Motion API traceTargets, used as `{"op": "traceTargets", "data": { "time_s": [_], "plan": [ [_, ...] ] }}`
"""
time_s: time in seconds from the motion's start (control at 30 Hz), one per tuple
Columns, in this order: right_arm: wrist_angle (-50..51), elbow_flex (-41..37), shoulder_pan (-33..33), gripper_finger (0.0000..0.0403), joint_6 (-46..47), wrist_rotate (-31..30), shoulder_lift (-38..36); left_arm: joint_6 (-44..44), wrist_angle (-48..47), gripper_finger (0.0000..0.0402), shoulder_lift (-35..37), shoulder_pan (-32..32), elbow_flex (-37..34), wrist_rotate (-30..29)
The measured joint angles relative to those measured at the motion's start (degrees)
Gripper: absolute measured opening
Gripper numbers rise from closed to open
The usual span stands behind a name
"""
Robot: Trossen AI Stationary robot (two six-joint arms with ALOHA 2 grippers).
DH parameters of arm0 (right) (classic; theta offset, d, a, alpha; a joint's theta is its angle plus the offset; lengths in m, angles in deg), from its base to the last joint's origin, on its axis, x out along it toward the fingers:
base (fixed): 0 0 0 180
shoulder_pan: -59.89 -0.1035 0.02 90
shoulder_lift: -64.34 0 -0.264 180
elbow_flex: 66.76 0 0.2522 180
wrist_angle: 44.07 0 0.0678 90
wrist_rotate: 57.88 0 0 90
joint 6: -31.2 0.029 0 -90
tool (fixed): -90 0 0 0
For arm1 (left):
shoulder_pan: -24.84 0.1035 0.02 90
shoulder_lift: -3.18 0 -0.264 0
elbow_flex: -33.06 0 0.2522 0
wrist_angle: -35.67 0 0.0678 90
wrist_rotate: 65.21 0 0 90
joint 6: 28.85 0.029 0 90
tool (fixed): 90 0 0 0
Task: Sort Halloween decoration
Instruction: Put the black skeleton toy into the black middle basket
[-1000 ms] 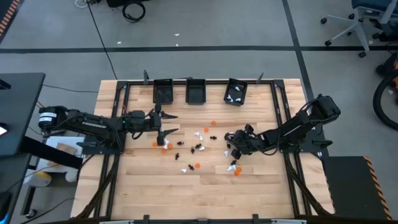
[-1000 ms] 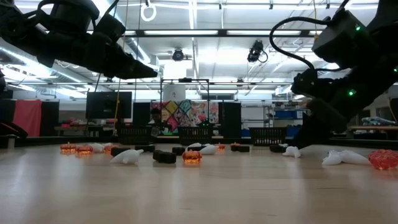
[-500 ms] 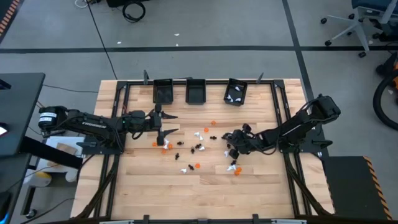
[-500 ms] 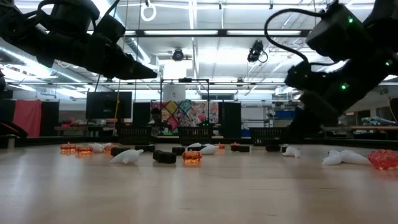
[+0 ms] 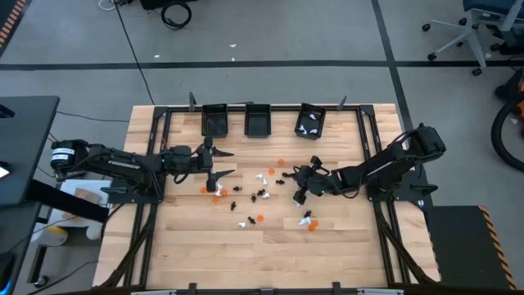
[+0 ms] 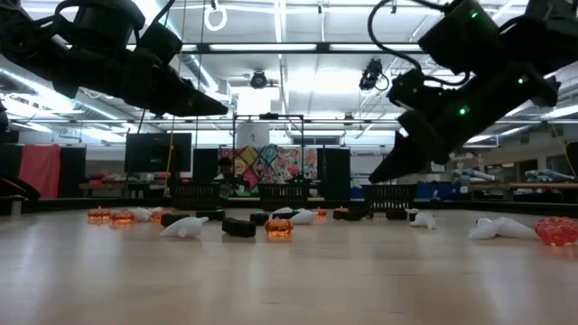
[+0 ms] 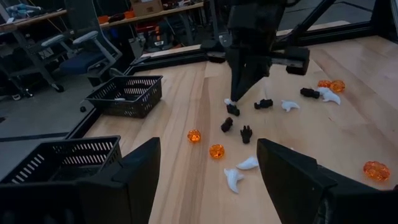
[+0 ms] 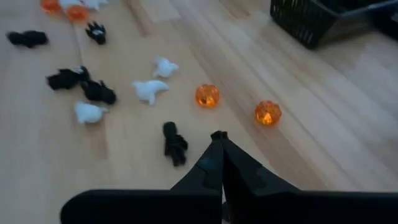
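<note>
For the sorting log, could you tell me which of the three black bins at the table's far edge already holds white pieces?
The right-hand bin, set askew, has white pieces inside; the middle bin and the left bin show none.

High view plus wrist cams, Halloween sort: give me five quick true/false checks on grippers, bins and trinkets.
1. The right gripper is shut. True.
2. The left gripper grips an orange pumpkin. False: its fingers stand open with nothing between them.
3. White trinkets lie in the right-hand bin. True.
4. All trinkets are already binned. False: many orange, black and white ones are scattered on the table.
5. Two orange pumpkins lie just ahead of the right gripper. True.
</note>
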Motion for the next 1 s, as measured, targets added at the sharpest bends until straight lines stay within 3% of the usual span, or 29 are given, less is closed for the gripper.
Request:
{"op": "traceTargets", "data": {
  "time_s": [0.2, 0.5, 0.63, 0.8, 1.0],
  "plan": [
    [-4.5, 0.0, 1.5, 0.0029, -2.6, 0.0, 3.4, 0.0, -0.2, 0.0254, 0.0, 0.0, 0.0, 0.0],
    [-12.8, 0.9, 6.9, 0.0167, -5.6, 8.8, 11.3, 0.2, -0.2, 0.0254, 0.0, 0.0, 0.0, 0.0],
    [-13.2, 1.0, 7.9, 0.0198, -4.5, 10.7, 13.5, 0.2, -0.2, 0.0254, 0.0, 0.0, 0.0, 0.0],
    [-12.0, 1.1, 7.7, 0.0179, -3.3, 11.3, 14.1, 0.2, -0.1, 0.0254, 0.0, 0.0, 0.0, 0.0],
    [-10.3, 1.1, 6.9, 0.0094, -3.9, 11.7, 13.0, 0.1, -0.2, 0.0254, 0.0, 0.0, 0.0, 0.0]
  ]
}}
